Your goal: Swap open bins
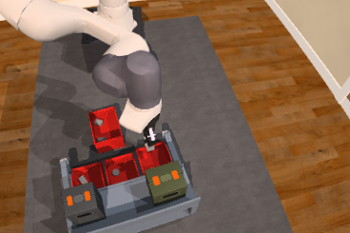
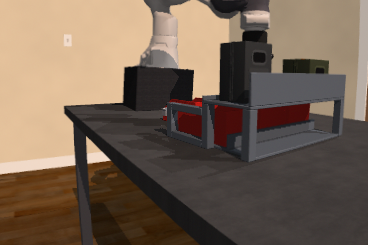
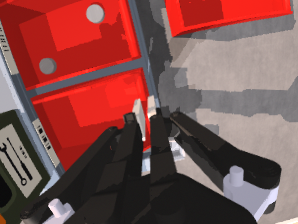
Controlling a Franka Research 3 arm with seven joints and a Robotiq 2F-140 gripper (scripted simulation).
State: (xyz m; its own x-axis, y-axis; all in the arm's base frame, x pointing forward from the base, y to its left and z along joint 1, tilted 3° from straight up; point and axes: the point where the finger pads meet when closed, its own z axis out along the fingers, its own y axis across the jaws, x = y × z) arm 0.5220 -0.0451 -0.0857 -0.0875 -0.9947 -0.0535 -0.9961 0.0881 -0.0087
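Note:
The empty open red bin (image 1: 159,160) (image 3: 70,117) is in the shelf's place under the green case, at the right in the top view. My gripper (image 1: 150,146) (image 3: 146,106) points down at the front end of this bin, its fingertips almost together on either side of the front wall's rim. It looks shut on that wall. The other red bin (image 1: 109,123) (image 3: 220,12) stands on the table in front of the shelf, with small grey parts in it. The shelf (image 1: 123,198) (image 2: 297,90) (image 3: 87,79) also holds two red bins with grey parts, the middle one (image 1: 125,165) (image 3: 70,47) and the left one (image 1: 95,172).
A green case (image 1: 165,184) (image 2: 305,65) (image 3: 20,155) stands on the shelf's upper board behind the empty bin. A dark grey case (image 1: 84,204) (image 2: 237,71) stands at its other end. Upright posts rise at the shelf's front corners. A divider separates the empty bin from the middle bin.

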